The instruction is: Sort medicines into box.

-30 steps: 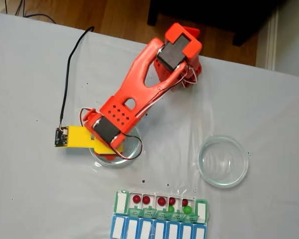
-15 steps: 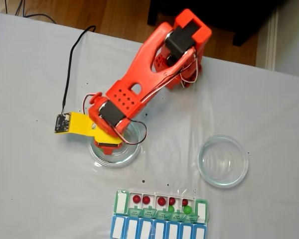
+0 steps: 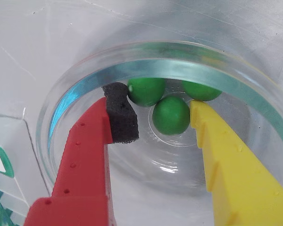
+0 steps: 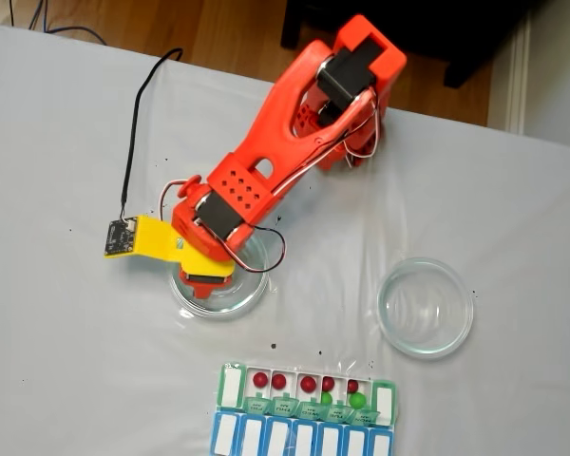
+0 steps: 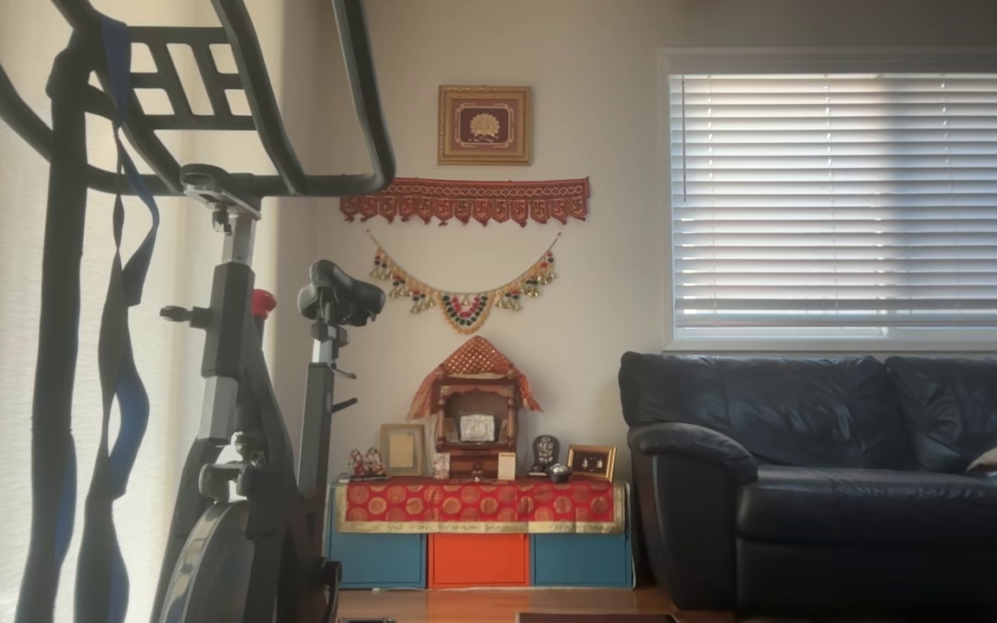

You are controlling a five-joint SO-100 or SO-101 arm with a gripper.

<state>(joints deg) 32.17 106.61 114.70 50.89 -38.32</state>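
Note:
In the wrist view, three glossy green medicines lie at the far side of a clear glass dish (image 3: 85, 80). One green pill (image 3: 170, 115) sits between my fingers, close against the yellow finger (image 3: 226, 155). The other two (image 3: 146, 91) (image 3: 201, 90) rest against the rim behind it. My gripper (image 3: 159, 110) is open, and its red finger carries a black foam pad (image 3: 121, 113). In the fixed view the gripper (image 4: 207, 275) reaches down into the left dish (image 4: 245, 300). The box (image 4: 230, 387) at the table's near edge holds several red pills (image 4: 260, 379) and two green pills (image 4: 358, 400).
A second glass dish (image 4: 426, 307) stands empty to the right in the fixed view. A small camera board on a yellow bracket (image 4: 133, 237) sticks out left of the wrist, with a black cable running to the table's far edge. The other view holds a living room with an exercise bike (image 5: 239, 415).
The wrist has swung and dropped over the left dish, bringing the fingers down inside it. The pills in the box and the right dish have not moved.

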